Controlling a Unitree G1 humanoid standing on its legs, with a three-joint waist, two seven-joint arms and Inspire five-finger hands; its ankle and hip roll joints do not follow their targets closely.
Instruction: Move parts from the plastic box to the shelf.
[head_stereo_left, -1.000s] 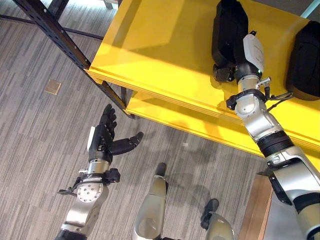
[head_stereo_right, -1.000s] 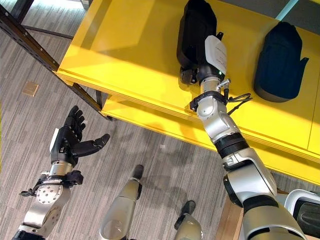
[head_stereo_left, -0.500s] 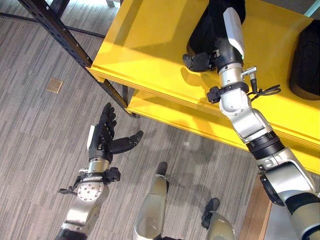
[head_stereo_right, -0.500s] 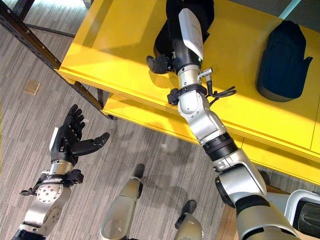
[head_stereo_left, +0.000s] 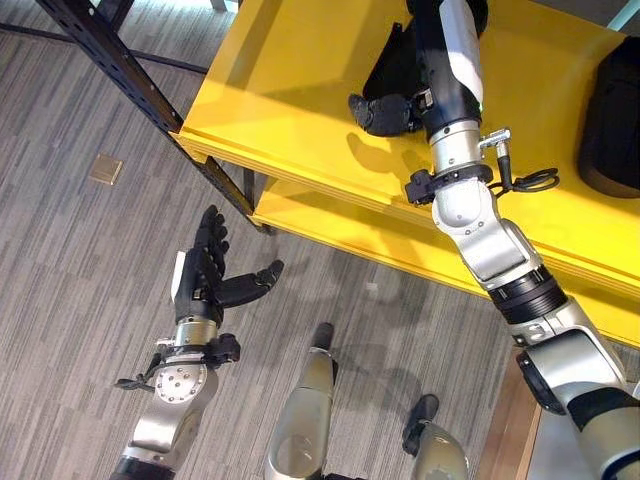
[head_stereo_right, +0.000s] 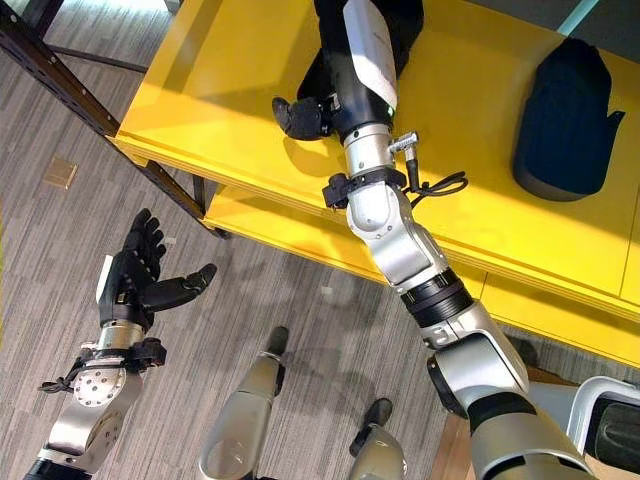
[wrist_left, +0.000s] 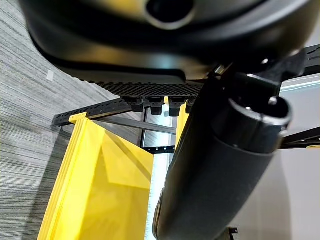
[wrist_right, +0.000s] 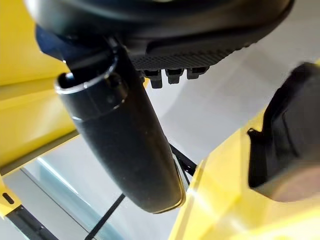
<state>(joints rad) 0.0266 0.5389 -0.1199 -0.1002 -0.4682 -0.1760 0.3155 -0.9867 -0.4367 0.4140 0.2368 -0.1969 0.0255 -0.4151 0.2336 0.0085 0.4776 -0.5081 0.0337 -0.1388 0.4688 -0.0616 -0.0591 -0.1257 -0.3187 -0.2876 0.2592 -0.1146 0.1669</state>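
The right hand (head_stereo_right: 305, 112) is reached out over the yellow shelf (head_stereo_right: 210, 90), its thumb stuck out sideways; the fingers are spread. A black part (head_stereo_right: 410, 20) lies under and behind that arm near the shelf's far edge, and most of it is covered by the arm and cut off by the frame, so contact with the hand cannot be judged. It is probably being set down or just let go there. A second black part (head_stereo_right: 565, 115) rests well apart toward the shelf's right end, apparently already delivered. The left hand (head_stereo_left: 205, 280) is held idle over the floor (head_stereo_left: 70, 260), fingers straight and spread, nothing carried, probably kept clear of the shelf's near-left corner. The plastic box is barely made out.
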